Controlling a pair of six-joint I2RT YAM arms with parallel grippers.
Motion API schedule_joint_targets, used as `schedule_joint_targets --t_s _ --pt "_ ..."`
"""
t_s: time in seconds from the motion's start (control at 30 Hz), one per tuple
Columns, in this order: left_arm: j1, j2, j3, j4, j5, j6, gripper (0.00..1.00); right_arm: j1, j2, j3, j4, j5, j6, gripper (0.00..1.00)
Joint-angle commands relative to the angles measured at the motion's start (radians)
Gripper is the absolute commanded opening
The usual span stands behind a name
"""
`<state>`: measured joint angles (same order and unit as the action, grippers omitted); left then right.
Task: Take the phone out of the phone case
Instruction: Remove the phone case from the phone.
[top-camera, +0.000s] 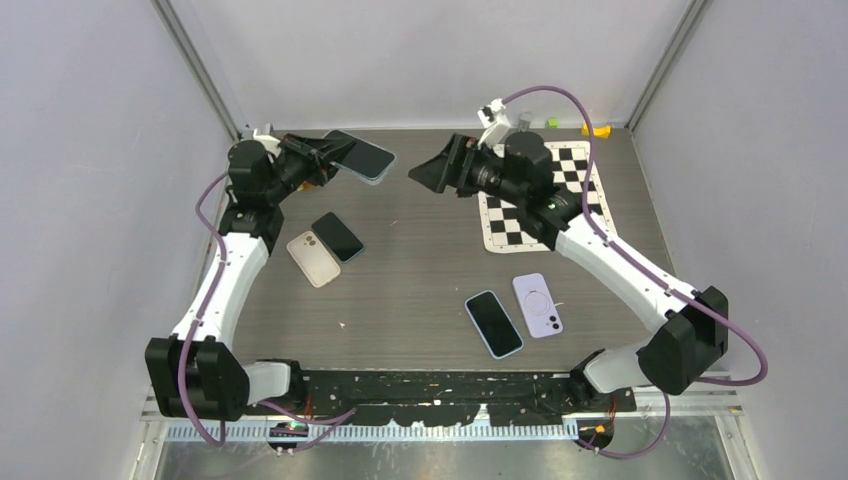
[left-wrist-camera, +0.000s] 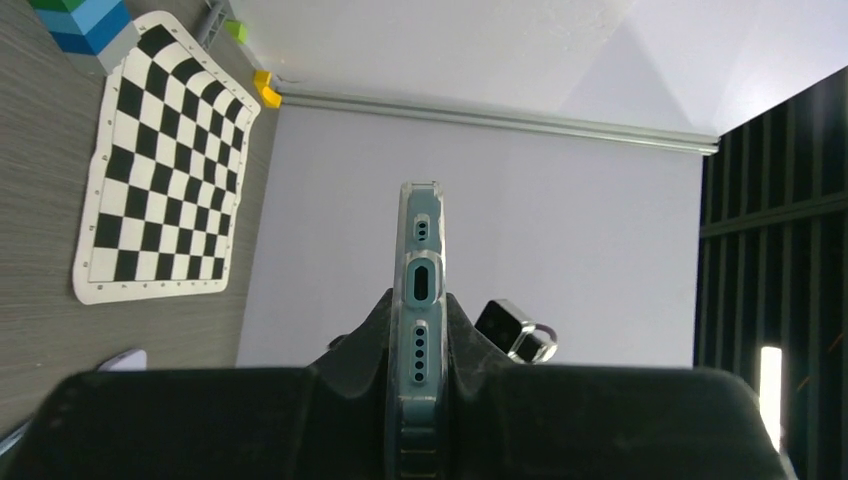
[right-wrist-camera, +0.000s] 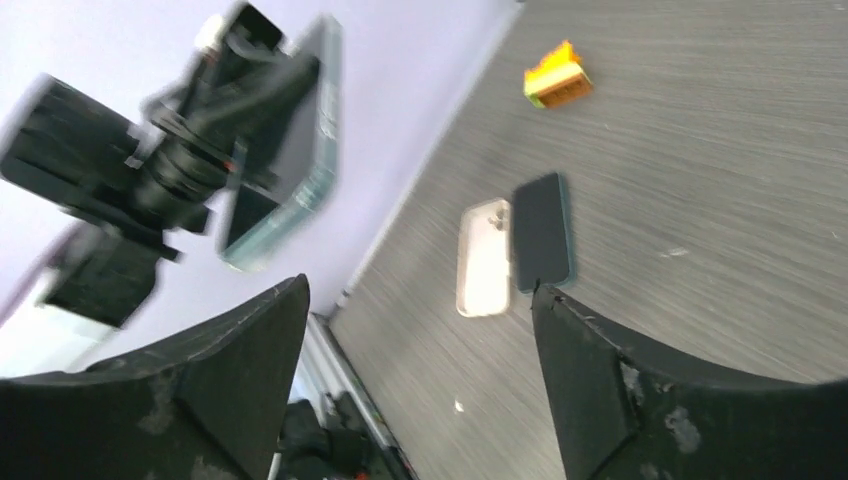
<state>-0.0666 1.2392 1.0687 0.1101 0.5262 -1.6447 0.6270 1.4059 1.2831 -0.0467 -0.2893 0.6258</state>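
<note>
A teal phone (left-wrist-camera: 421, 285) sits inside a clear phone case (left-wrist-camera: 421, 212), seen edge-on with its port end facing the left wrist camera. My left gripper (left-wrist-camera: 421, 335) is shut on it, one finger on each flat face, and holds it in the air over the far left of the table. The top view shows the same cased phone (top-camera: 362, 157) sticking out of the left gripper (top-camera: 326, 156). My right gripper (top-camera: 424, 173) stands open with nothing in it, a short gap to the right of the phone. In the right wrist view the held phone (right-wrist-camera: 300, 175) is blurred at upper left, beyond the right gripper (right-wrist-camera: 420, 300).
A beige phone (top-camera: 314, 258) and a dark phone (top-camera: 338, 236) lie side by side at the left. A blue-edged phone (top-camera: 494, 323) and a lilac case (top-camera: 537, 304) lie near the front. A checkerboard mat (top-camera: 530, 205) lies back right, with a yellow block (top-camera: 597, 129) behind it.
</note>
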Motion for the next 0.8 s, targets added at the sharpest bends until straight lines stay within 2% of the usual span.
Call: schedule_joint_targets --t_s 0.0,0.13,0.3,0.4,0.6,0.77 --pt "-0.004 -0.058 0.068 0.023 0.032 0.097 0.00 -0.042 -0.040 -0.014 0.295 -0.167 0.313 0.90" --pt "-0.008 -0.070 0.073 0.042 0.033 0.103 0.00 -0.046 0.017 0.048 0.349 -0.208 0.490 0.88" --pt "-0.017 -0.073 0.078 0.098 0.031 0.093 0.00 -0.046 0.100 0.096 0.408 -0.253 0.646 0.71" --pt "-0.022 -0.075 0.077 0.112 0.023 0.084 0.00 -0.046 0.120 0.105 0.416 -0.251 0.666 0.65" --pt "-0.030 -0.068 0.078 0.144 0.017 0.057 0.00 -0.046 0.143 0.117 0.367 -0.232 0.689 0.42" --pt "-0.032 -0.056 0.072 0.189 0.015 0.006 0.00 -0.047 0.171 0.079 0.439 -0.236 0.789 0.23"
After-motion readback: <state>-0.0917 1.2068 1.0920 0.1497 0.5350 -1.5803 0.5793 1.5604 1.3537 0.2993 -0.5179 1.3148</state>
